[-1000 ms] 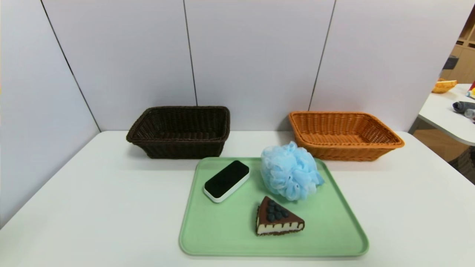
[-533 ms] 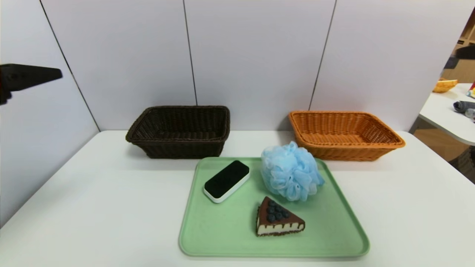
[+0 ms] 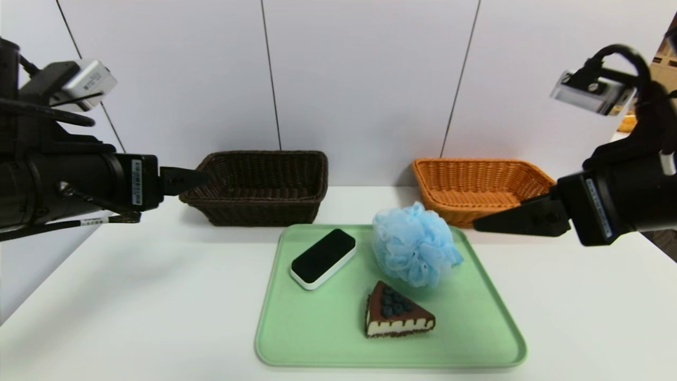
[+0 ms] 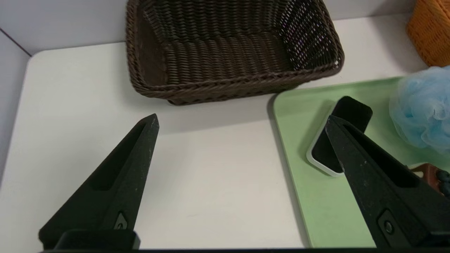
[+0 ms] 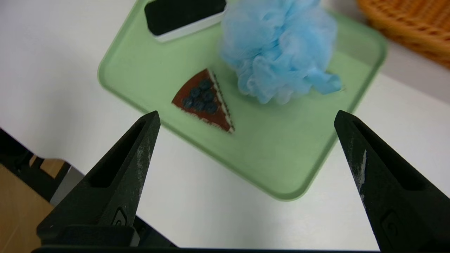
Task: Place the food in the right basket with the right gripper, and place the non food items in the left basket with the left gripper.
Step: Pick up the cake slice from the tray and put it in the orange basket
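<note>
Below the right gripper [image 5: 244,117], fingers wide and empty, the cake slice [image 5: 204,100] lies beside the blue pouf [image 5: 279,52]; closing off-centre could snag mesh. Left gripper [image 4: 242,119] fingers wide too, high up and well left of the black block [image 4: 337,137].

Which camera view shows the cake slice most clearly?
The head view: the cake slice lies whole and unobstructed on the green tray, with top and cream side visible. The right wrist view also shows it whole, but mainly its top. The left wrist view shows only a sliver behind a finger.
</note>
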Available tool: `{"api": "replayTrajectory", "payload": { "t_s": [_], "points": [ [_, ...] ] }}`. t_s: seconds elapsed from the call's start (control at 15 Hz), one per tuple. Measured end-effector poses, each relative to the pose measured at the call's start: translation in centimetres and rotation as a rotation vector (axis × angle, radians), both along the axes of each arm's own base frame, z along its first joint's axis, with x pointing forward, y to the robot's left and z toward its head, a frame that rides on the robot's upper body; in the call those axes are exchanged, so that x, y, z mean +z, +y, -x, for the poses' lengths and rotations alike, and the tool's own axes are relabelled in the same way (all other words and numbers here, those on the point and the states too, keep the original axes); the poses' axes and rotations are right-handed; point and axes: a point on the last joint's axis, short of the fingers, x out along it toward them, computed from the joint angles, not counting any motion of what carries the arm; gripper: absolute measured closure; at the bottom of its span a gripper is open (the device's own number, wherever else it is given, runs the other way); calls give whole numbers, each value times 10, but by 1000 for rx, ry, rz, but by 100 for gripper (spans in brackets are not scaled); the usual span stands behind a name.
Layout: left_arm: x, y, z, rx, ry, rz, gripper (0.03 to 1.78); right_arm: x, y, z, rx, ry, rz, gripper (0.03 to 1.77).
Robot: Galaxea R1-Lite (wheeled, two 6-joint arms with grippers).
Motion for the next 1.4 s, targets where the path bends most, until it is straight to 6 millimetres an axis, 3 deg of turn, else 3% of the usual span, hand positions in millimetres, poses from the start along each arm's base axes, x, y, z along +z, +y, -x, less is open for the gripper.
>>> {"api": "replayTrajectory", "payload": {
  "t_s": [0.27, 0.73, 1.13, 1.4],
  "points": [
    [-19, -15, -7, -48, 72, -29, 12, -18, 19, 8, 91, 90, 62, 9],
    [-27, -21, -14, -54, 102, -45, 12, -46, 42, 13, 239, 191, 179, 9],
    [-29, -21, -15, -53, 110, -48, 12, -93, 70, -6, 303, 178, 177, 9],
    [-31, -21, -14, -53, 117, -51, 12, -113, 83, -13, 322, 187, 194, 9]
  ]
}}
